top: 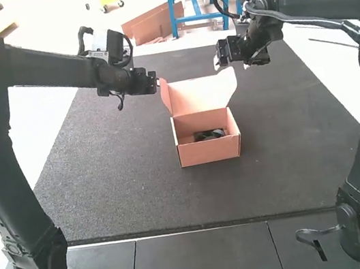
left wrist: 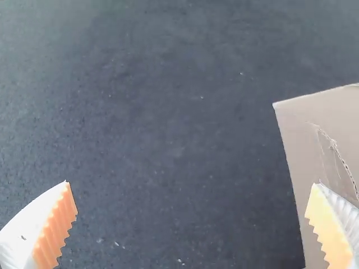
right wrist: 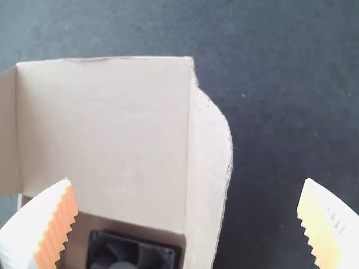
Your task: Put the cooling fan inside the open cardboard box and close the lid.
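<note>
The cardboard box [top: 209, 145] sits on the dark mat [top: 103, 168] with its long axis running 9 to 3 o'clock and its mouth up. Its lid [top: 199, 94] stands upright along the 12 o'clock edge. The cooling fan [top: 209, 134] lies flat inside the box. The left gripper [top: 152, 82] hangs at 10 o'clock from the box, beside the lid's corner, its claw spread wide. The right gripper [top: 222, 53] hangs at 1 o'clock, also wide.

One cardboard box [top: 207, 137], one cooling fan [top: 209, 134], one mat [top: 103, 168], two arms
</note>
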You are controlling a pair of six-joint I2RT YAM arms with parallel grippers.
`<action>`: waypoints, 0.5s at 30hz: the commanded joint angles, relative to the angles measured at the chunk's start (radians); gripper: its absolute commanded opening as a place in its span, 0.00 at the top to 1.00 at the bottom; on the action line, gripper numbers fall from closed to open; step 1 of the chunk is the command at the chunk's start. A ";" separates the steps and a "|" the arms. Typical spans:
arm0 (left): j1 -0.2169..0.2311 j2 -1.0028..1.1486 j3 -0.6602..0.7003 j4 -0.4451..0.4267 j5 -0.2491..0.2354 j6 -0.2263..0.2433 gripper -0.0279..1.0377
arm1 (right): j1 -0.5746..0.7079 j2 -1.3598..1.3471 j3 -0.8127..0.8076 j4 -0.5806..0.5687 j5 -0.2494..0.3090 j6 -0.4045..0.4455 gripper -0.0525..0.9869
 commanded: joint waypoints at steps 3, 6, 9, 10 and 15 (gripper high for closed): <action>-0.023 -0.002 0.033 0.002 0.063 -0.045 0.06 | -0.014 -0.003 0.041 -0.004 -0.063 0.011 0.08; -0.028 -0.002 0.033 0.005 0.072 -0.052 0.06 | -0.014 -0.003 0.043 -0.004 -0.075 0.017 0.09; -0.028 -0.002 0.032 0.007 0.074 -0.056 0.06 | -0.014 0.005 0.044 -0.004 -0.087 0.026 0.13; -0.030 -0.002 0.032 0.008 0.074 -0.058 0.06 | -0.014 0.008 0.046 -0.004 -0.089 0.026 0.14; -0.030 -0.002 0.033 0.008 0.075 -0.058 0.06 | -0.014 0.026 0.054 -0.004 -0.087 0.026 0.16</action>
